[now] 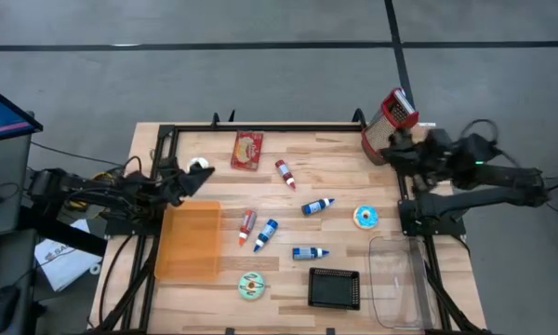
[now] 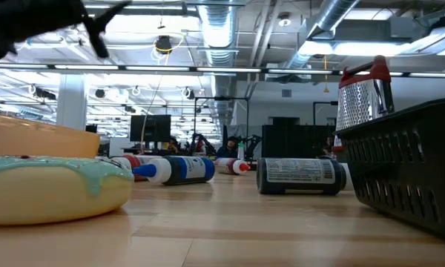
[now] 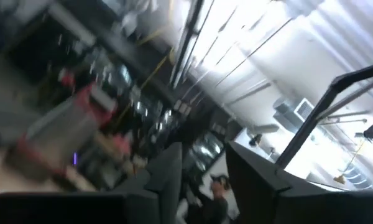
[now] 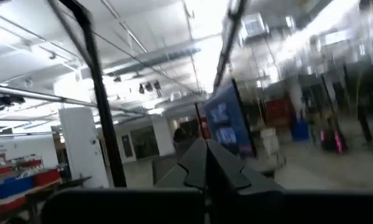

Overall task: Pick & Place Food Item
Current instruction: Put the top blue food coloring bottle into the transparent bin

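The left pincer [image 1: 202, 174], empty with fingers parted, hovers beside the orange bin's [image 1: 188, 244] far edge. The right pincer [image 1: 397, 140], pressed closed and empty, sits well beyond the bin, by the grater [image 1: 388, 120].

Two black jointed arms with boxy matte segments, left hand [image 1: 198, 176] with two dark angular fingers [image 3: 168, 171], loose black cables looping behind it, right hand [image 1: 388, 149] equally dark, small green light glowing on the arm behind it
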Tool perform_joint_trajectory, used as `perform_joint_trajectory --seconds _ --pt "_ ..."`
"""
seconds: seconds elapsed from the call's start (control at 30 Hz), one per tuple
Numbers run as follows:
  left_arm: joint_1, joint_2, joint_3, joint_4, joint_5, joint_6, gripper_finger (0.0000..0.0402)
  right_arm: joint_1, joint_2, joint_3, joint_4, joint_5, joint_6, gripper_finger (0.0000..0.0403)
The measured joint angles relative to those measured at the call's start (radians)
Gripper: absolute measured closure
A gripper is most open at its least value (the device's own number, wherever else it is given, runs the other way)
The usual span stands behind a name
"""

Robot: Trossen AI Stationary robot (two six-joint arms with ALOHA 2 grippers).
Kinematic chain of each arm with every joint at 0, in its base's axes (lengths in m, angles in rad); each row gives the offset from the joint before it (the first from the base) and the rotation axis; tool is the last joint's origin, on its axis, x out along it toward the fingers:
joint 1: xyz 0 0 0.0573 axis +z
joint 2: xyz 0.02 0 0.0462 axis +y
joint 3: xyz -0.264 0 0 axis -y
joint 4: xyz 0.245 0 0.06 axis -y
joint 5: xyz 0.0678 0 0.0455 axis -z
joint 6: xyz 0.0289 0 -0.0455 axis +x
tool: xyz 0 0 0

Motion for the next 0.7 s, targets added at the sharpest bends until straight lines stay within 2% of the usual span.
perform_joint_trajectory --seconds 0.1,0.17,0.3,0.37,0.57,0.7 --pt "0.0 0.001 0.076 -0.007 -0.003 0.12 0.0247 -0.061 0.116 0.006 -0.085 -0.005 0.158 0.0378" --pt "0.0 0.001 0.128 -0.02 -0.003 0.18 0.0237 -0.097 0.201 0.04 -0.238 -0.036 0.245 0.0356" --pt "0.0 0.001 0.236 -0.112 0.027 0.245 0.0226 -0.161 0.38 0.177 -0.553 -0.172 0.252 0.0311" --pt "0.0 0.001 0.296 -0.193 0.049 0.256 0.0221 -0.168 0.475 0.28 -0.677 -0.215 0.178 0.0287" --pt "0.0 0.017 0.47 -0.507 0.112 0.263 0.0209 -0.149 0.763 0.63 -1.166 -0.218 -0.209 0.0207" --pt "0.0 0.018 0.529 -0.641 0.118 0.275 0.02 -0.151 0.904 0.729 -1.35 -0.202 -0.426 0.0166"
